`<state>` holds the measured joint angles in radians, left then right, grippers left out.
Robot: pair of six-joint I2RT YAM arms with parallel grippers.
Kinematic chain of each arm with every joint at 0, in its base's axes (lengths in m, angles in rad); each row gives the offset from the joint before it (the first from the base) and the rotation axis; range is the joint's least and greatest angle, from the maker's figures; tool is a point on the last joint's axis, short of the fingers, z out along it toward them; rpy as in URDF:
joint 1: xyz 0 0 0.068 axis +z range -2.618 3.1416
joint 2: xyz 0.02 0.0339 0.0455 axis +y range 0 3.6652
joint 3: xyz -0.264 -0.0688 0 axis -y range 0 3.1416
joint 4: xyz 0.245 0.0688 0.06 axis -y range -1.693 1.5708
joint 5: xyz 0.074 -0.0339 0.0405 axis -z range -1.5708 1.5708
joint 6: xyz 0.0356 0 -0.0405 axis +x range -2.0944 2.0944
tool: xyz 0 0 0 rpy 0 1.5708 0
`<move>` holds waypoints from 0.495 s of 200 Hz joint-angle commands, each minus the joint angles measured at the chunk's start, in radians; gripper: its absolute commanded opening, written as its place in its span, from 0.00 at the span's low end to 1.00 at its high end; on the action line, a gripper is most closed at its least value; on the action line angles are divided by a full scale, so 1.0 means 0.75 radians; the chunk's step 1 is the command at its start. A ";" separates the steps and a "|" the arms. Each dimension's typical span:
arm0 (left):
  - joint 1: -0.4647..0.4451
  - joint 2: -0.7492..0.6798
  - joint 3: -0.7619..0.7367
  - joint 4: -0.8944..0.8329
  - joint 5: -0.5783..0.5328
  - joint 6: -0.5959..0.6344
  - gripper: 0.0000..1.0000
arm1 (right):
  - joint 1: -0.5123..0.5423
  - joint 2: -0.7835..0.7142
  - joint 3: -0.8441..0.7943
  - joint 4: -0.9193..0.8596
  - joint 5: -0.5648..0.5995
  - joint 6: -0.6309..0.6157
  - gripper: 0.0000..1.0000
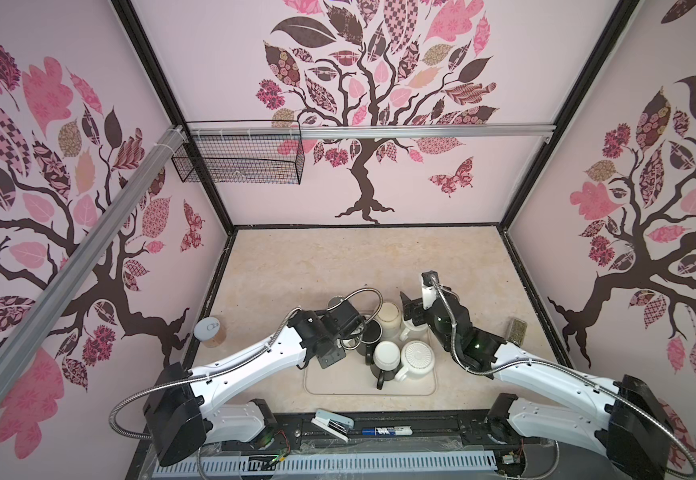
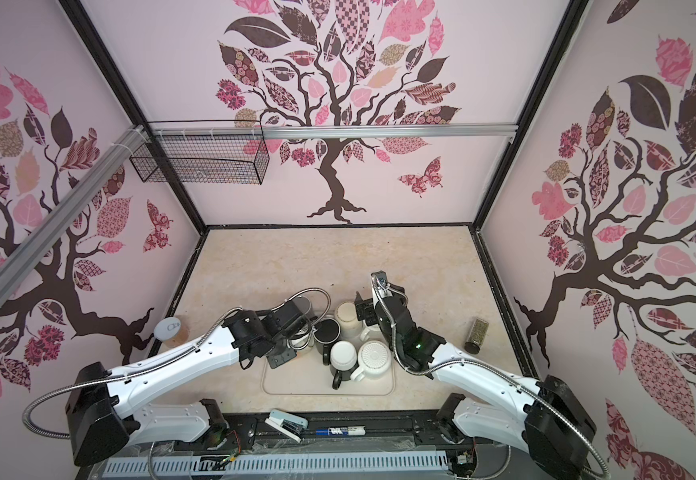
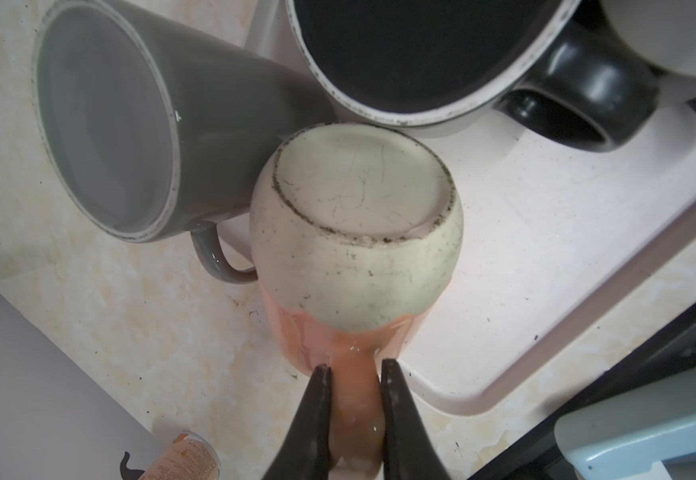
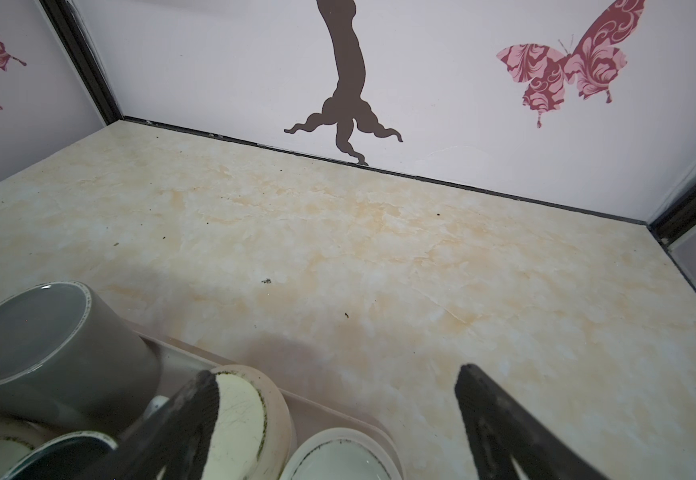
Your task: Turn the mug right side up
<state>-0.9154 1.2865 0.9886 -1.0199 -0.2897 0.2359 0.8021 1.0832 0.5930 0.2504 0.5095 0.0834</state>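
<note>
The mug is orange with a cream lower part, and its scuffed cream base faces the left wrist camera. My left gripper is shut on its orange handle, which fills the gap between the two black fingers. In both top views the left gripper sits over the tray's back left part and hides this mug. My right gripper hangs open over the tray's back right, with parts of a cream mug and a white mug and bare counter in view between its fingers.
The beige tray also holds a grey mug, a black mug, a cream mug and two white upturned mugs. A lidded can stands left, a spice jar right. A stapler and marker lie in front.
</note>
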 commanded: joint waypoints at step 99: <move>0.006 0.014 0.032 0.004 -0.055 -0.061 0.00 | 0.003 -0.041 -0.003 -0.017 -0.015 0.035 0.92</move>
<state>-0.9169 1.3029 0.9901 -1.0157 -0.3401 0.2192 0.8021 1.0805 0.5652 0.2523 0.5106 0.0872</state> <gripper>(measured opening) 0.181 0.926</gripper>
